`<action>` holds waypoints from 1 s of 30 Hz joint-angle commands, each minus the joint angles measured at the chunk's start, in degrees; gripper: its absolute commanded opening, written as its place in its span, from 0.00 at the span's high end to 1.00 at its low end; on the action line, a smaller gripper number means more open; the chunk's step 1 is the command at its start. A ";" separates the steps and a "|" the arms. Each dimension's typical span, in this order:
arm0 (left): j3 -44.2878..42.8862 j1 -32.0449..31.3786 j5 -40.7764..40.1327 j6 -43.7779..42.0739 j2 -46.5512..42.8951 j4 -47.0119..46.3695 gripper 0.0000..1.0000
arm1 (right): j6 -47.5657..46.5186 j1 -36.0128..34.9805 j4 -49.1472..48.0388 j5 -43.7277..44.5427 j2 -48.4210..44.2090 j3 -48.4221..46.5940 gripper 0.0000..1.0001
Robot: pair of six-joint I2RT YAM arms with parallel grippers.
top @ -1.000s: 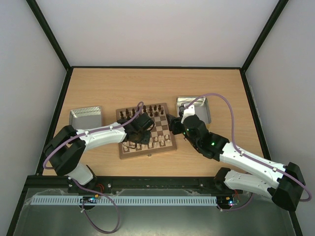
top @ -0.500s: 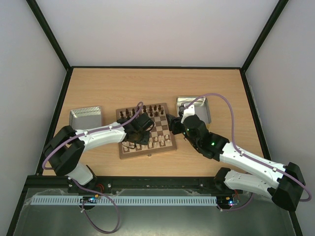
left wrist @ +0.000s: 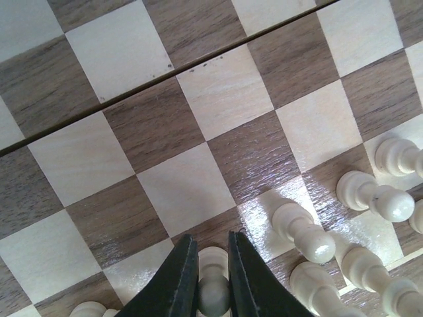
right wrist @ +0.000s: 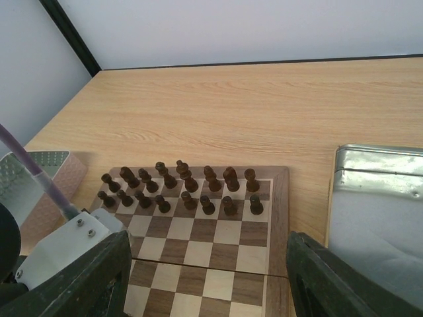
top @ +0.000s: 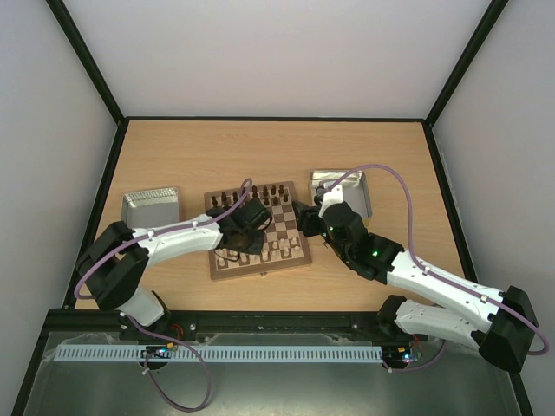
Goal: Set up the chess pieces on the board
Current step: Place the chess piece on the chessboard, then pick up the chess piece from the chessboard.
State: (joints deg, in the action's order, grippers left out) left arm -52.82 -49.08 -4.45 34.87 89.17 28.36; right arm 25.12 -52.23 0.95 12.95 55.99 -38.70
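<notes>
From above, the left hand (top: 236, 247) sits low over the near left part of the board (top: 260, 270) on the worktop (top: 173, 156). The left wrist view shows its fingers (left wrist: 182, 277) squeezed onto one pale pawn (left wrist: 213, 294) standing on a square, other chess pieces (left wrist: 304, 231) just beside. The right wrist view shows the right hand (right wrist: 208, 241) wide open, holding nothing, at the board's right edge.

Table (top: 260, 147) with board (top: 260, 272), two tins (top: 152, 206)

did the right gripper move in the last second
No: the right gripper sits at the same spot by the board's right edge, near the tin.
</notes>
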 commanded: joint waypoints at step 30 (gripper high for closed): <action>0.25 7.74 0.47 0.54 -8.68 9.38 0.62 | 5.24 0.17 10.10 -10.72 10.90 -11.09 0.40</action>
State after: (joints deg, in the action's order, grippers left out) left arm -54.48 -42.17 -4.21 35.24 82.50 32.91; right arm 27.97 -52.23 6.55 6.81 64.23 -46.72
